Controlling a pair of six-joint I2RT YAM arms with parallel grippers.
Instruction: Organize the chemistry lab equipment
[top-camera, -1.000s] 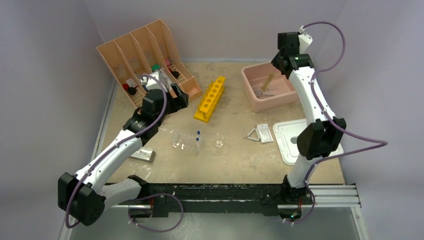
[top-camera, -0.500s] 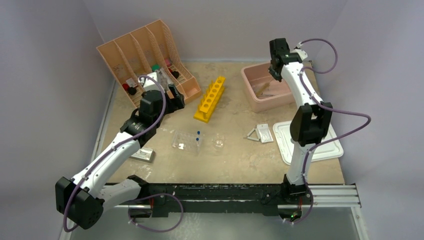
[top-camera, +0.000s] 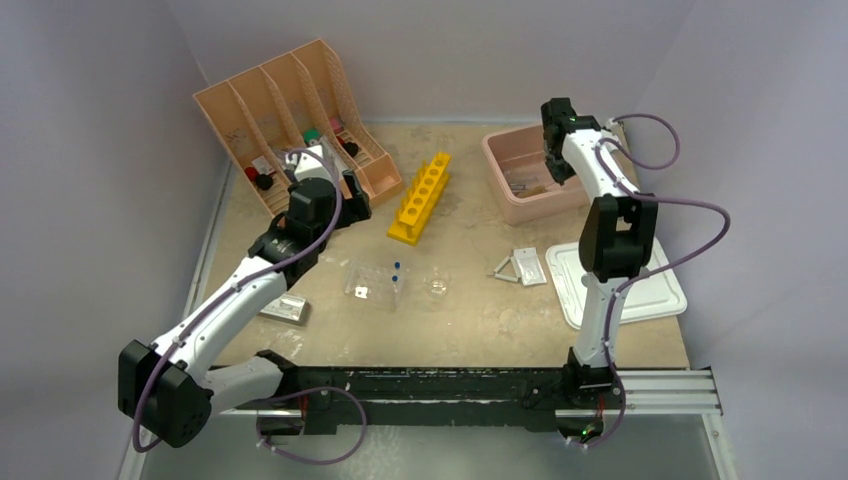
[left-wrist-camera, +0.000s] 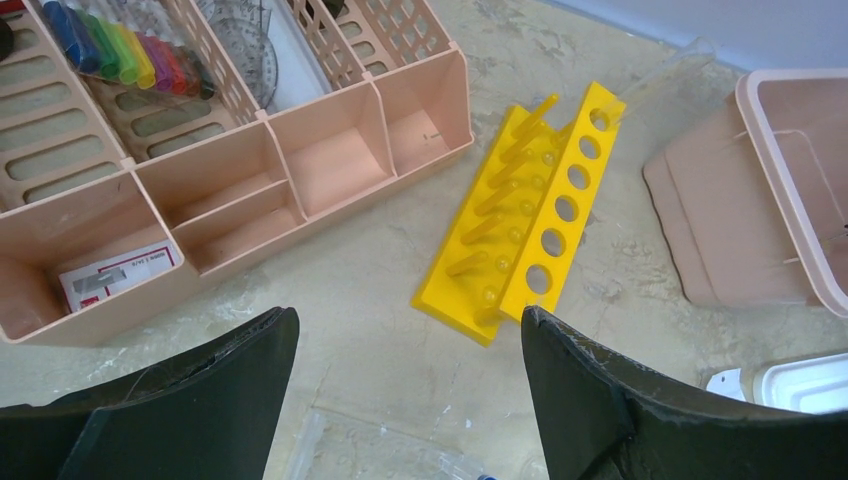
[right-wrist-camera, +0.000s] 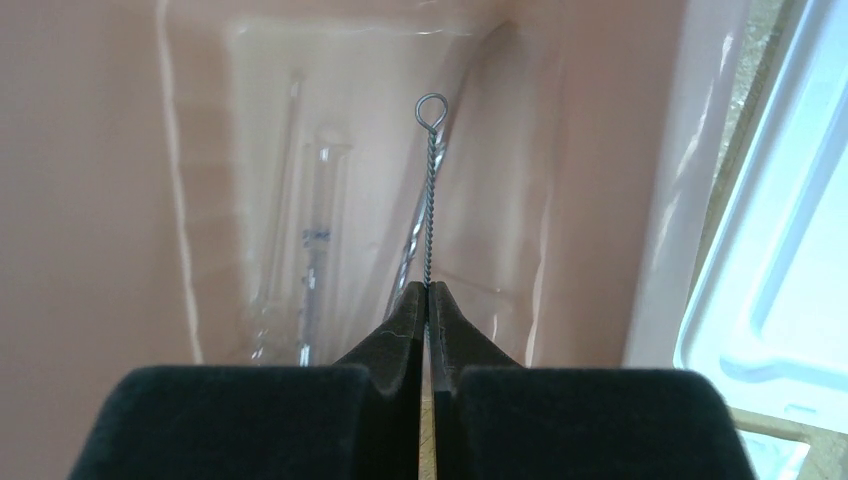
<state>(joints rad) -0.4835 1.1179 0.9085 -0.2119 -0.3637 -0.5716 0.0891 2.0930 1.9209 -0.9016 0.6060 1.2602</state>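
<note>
**Right pincer** (right-wrist-camera: 428, 290): the jaws are closed to a hairline on a thin twisted-wire rod with a looped end (right-wrist-camera: 431, 180), probably a brush stem. The loop points away from the fingertips, toward the far wall of the pink plastic tub (right-wrist-camera: 620, 200). The grip is being lowered near the tub's rim, presumably so that the rod can be laid down rather than dropped onto the clear glass tubes (right-wrist-camera: 312, 250) lying just left of the pincer.

**Left pincer** (left-wrist-camera: 408, 330): the jaws are spread wide and hold nothing. It hangs over bare counter (left-wrist-camera: 350, 280), with the yellow plastic test-tube rack (left-wrist-camera: 540, 220) just ahead and to its right and the peach slotted desk organizer (left-wrist-camera: 330, 150) ahead and to its left. It is judged free for a next pick.

**Views:** only the right wrist view shows the grip, because in the overhead view the arm hides it. Only the overhead view shows both items behind the left pincer, toward the arm bases: a clear packet of blue-tipped pipettes (top-camera: 375, 283) and a silver blister sheet (top-camera: 285, 308).
</note>
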